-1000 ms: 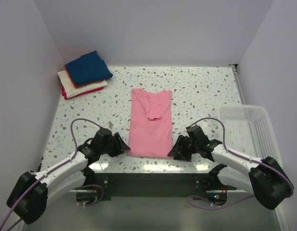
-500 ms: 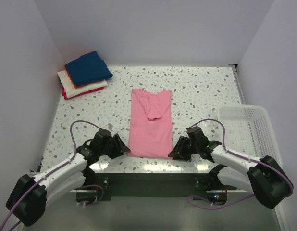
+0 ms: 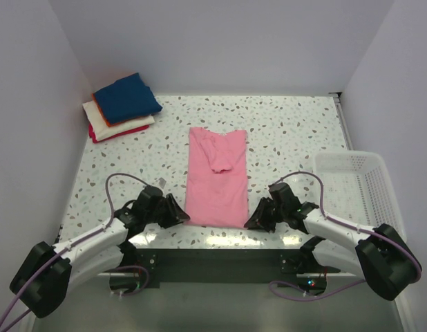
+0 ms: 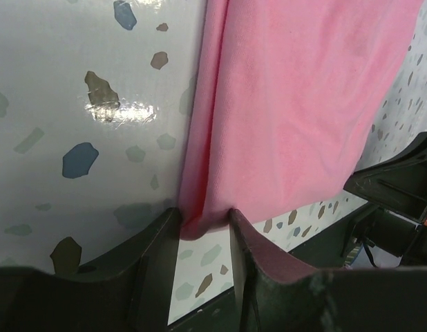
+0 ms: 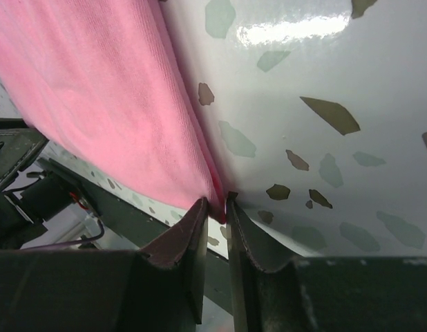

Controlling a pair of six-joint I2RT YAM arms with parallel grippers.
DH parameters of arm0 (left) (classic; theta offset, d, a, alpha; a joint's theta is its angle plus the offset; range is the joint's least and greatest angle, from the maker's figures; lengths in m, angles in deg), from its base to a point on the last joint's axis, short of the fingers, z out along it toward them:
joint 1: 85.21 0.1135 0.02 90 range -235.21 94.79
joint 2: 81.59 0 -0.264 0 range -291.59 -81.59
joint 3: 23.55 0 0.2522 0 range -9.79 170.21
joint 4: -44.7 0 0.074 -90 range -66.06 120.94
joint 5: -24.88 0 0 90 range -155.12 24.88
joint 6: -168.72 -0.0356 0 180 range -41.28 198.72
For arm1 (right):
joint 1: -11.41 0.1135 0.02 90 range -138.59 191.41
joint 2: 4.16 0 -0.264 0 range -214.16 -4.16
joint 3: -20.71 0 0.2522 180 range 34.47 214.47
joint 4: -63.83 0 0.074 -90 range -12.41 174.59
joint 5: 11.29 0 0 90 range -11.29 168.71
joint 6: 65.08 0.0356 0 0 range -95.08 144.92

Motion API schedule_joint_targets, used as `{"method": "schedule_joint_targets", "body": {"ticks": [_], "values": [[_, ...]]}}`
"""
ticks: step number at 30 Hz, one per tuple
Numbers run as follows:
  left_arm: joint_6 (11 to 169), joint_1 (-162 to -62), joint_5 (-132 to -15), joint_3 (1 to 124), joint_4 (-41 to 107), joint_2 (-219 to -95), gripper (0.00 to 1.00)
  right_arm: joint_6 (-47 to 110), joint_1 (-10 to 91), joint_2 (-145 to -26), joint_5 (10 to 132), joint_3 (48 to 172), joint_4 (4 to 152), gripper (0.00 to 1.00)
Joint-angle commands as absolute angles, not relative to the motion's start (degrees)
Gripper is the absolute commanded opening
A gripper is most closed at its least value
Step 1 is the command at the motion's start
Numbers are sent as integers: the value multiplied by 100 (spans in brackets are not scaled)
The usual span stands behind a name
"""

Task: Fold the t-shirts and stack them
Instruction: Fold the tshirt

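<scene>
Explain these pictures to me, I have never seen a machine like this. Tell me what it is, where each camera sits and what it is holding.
This is a robot with two arms bolted at the near edge of a speckled table. The wide picture looks down from above and behind the arms. The two close-ups come from cameras on the wrists, each looking past its own fingers. On the table lie a pink t-shirt, a stack of folded t-shirts at the far left, and a white basket at the right. The left end effector and the right end effector are each closing on a near corner of the pink t-shirt, which lies flat.
</scene>
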State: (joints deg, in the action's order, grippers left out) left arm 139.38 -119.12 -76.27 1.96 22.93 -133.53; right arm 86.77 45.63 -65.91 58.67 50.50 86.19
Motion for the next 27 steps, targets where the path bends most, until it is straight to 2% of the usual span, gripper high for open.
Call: {"method": "schedule_joint_targets", "body": {"ticks": [1,8,17,22,26,27], "values": [[13848,-12028,-7452,-47,1644,-13669,40,8583,4578,-6568,5955,5099,8761,21],[13874,-12133,-7487,-47,1758,-13766,30,8531,4578,-6559,5911,5204,8743,22],[13839,-12160,-7557,-56,1776,-13722,20,8504,4578,-6542,5902,5205,8682,40],[13822,-12177,-7663,-56,1907,-13722,12,8460,4578,-6524,6025,5222,8682,39],[13822,-12204,-7777,-56,2118,-13705,6,8425,4578,-6506,6113,5213,8647,32],[13813,-12204,-7847,-56,2171,-13687,6,8425,4578,-6515,6113,5213,8629,27]]}}
